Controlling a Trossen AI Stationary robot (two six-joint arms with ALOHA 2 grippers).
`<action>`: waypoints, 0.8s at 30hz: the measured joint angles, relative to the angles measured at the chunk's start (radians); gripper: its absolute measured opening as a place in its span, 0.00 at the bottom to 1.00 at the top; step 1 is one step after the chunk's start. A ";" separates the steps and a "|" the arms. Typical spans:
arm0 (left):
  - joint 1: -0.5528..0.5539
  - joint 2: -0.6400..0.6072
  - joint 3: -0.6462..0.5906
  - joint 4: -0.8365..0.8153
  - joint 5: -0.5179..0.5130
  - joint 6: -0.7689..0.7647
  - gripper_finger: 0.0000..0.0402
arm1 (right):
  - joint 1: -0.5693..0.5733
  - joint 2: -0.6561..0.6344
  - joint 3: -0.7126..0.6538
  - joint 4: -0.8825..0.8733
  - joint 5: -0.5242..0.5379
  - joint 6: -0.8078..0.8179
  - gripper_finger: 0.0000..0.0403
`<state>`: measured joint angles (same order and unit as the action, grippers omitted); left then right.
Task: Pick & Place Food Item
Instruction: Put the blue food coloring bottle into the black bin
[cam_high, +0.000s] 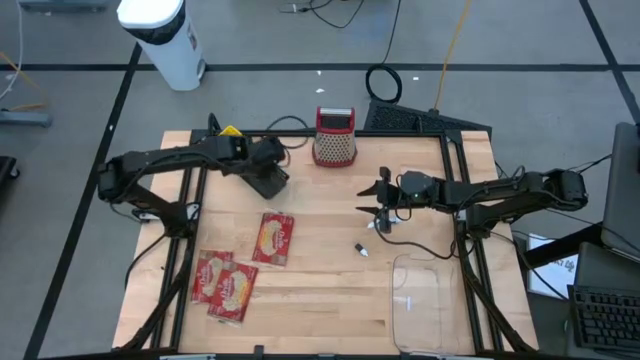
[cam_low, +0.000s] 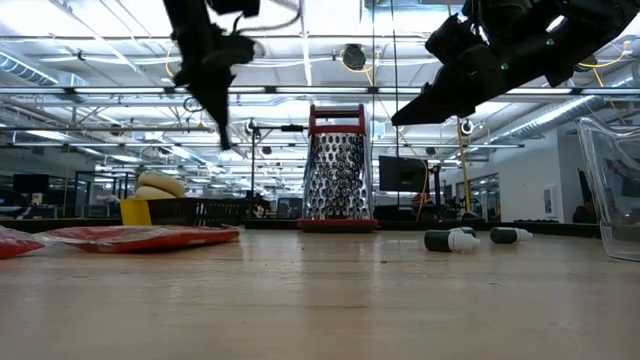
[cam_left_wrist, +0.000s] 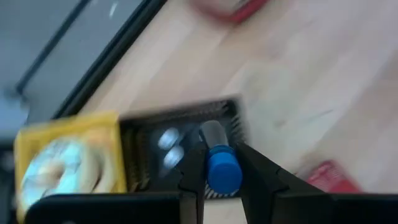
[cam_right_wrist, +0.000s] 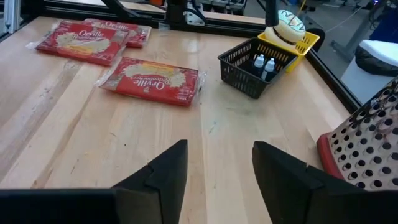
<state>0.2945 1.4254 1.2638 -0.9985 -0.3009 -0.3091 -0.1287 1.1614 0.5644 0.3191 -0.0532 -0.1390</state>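
My left gripper (cam_left_wrist: 221, 186) hangs above the black basket (cam_left_wrist: 180, 149) at the table's far left, shut on a small bottle with a blue cap (cam_left_wrist: 222, 168). Two more small bottles (cam_left_wrist: 169, 149) stand inside that basket. A yellow basket (cam_left_wrist: 68, 162) beside it holds a round bread (cam_left_wrist: 56, 171). In the high view the left gripper (cam_high: 265, 165) is over the black basket (cam_high: 270, 183). My right gripper (cam_right_wrist: 217, 168) stands open and empty above the table's middle right (cam_high: 378, 195). Two loose small bottles (cam_high: 362, 249) lie on the wood near it. My left gripper pinches the small bottle between its two fingers (cam_left_wrist: 258, 171) at the blue cap end (cam_left_wrist: 222, 177). The fingers slant steeply down from above. The bottle is lifted clear, its pale body (cam_left_wrist: 212, 134) pointing away from the fingers toward the basket below.
Three red popcorn packets (cam_high: 273, 238) (cam_high: 225, 285) lie at the near left. A red-framed grater (cam_high: 335, 137) stands at the far middle. A clear plastic container (cam_high: 420, 295) sits at the near right. Bare wood lies between the packets and the container.
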 joint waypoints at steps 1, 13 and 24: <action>0.020 0.000 -0.004 -0.019 0.001 -0.016 0.16 | 0.000 0.000 0.000 0.000 0.000 0.000 0.42; 0.195 -0.016 -0.208 0.017 0.118 -0.046 0.16 | 0.000 0.000 0.000 -0.025 0.000 0.025 0.42; 0.264 -0.028 -0.318 0.115 0.144 -0.039 0.16 | 0.000 0.000 0.000 -0.024 0.000 0.023 0.41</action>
<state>0.5586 1.3978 0.9461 -0.8838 -0.1566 -0.3477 -0.1287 1.1614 0.5644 0.2947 -0.0532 -0.1165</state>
